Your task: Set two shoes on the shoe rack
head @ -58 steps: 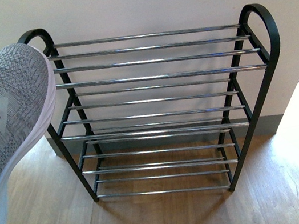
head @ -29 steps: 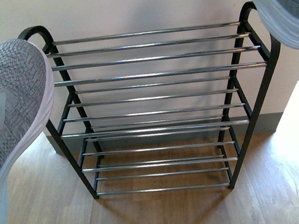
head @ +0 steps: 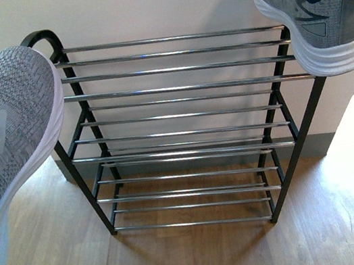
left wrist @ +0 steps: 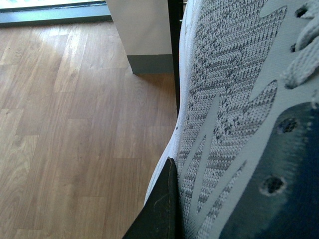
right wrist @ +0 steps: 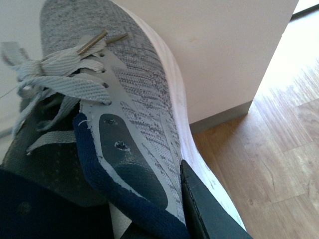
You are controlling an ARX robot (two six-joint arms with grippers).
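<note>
Beside the shoe rack (head: 176,90), left fingers (left wrist: 160,211) pinch the left sneaker (head: 6,135), right fingers (right wrist: 207,209) the right sneaker (head: 291,2), both cropped.

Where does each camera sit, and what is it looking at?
Front view: on the body between the arms, facing the shoe rack; no arm clearly shows.
Left wrist view: on that wrist, along the left sneaker toward floor; one dark finger shows.
Right wrist view: likewise, right sneaker, one finger.
Shared: front view shows both sneakers.
</note>
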